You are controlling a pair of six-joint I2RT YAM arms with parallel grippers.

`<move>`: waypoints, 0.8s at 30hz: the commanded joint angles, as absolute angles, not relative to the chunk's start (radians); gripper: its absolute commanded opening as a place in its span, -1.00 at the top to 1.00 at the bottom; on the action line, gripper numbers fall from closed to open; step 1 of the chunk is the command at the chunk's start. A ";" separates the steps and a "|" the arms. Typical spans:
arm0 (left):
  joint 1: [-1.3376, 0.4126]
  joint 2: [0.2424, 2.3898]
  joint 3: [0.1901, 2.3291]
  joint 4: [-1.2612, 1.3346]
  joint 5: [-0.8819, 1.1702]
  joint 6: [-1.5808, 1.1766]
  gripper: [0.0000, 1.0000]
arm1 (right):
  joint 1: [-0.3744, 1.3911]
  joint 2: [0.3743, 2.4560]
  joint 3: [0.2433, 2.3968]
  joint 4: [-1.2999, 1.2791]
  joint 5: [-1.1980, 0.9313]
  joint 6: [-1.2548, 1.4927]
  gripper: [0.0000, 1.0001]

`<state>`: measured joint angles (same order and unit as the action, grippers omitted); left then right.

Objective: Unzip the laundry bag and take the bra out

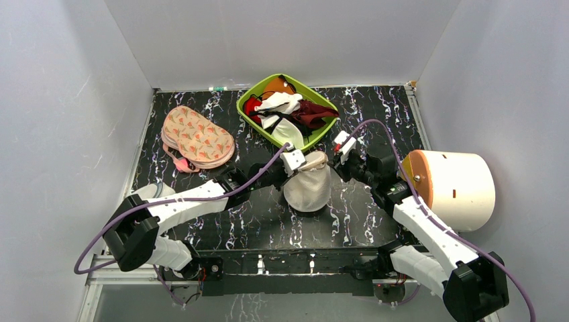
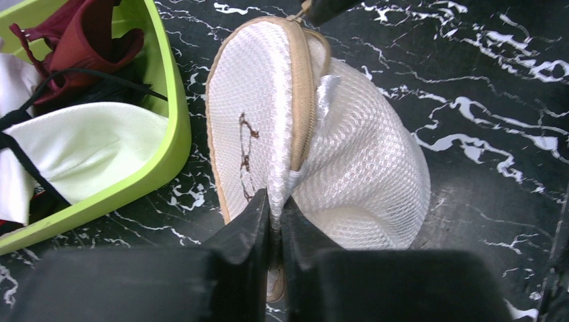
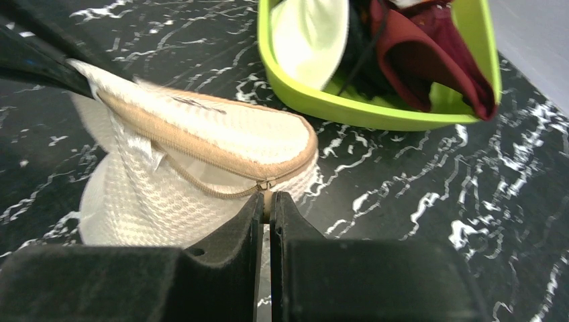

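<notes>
Right now I have the laundry bag [image 1: 308, 191] at centre frame in the top view, just below the green bin [image 3: 349, 113]. My left gripper [image 2: 275, 201] is pinched tight on its mesh rim, and my right gripper [image 3: 267, 198] is clamped on the zip pull [image 3: 266, 185].

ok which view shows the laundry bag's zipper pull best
Right wrist view: the zipper pull sits close up, pinched in the right claw, on the tan band of the laundry bag. Left wrist view shows the band but hardly the pull. Top view: too small to tell.
</notes>
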<state>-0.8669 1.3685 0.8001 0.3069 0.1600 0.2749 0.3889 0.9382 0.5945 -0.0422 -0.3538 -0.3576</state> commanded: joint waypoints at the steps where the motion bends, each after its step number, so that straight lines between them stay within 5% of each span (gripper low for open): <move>1: -0.862 1.357 0.825 0.289 0.132 0.278 0.43 | 0.373 0.923 0.661 -0.057 -0.552 -0.334 1.00; 4: -0.863 1.364 0.856 0.253 0.167 0.231 -0.19 | 0.374 0.914 0.654 -0.045 -0.568 -0.326 1.00; 9: -0.864 1.410 0.961 0.099 0.236 0.007 -0.64 | 0.373 0.914 0.646 -0.020 -0.604 -0.299 1.00; 15: -0.874 1.430 1.034 -0.011 0.230 -0.411 -0.65 | 0.374 0.926 0.620 0.056 -0.680 -0.240 1.00; 24: -0.917 1.457 1.262 -0.298 0.115 -0.377 -0.97 | 0.375 0.955 0.626 0.098 -0.717 -0.198 1.00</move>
<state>-0.9089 1.4982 1.2003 -0.1844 0.1558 -0.3641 0.3714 0.9550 0.6067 0.0128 -0.6598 -0.2310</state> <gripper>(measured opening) 0.978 0.043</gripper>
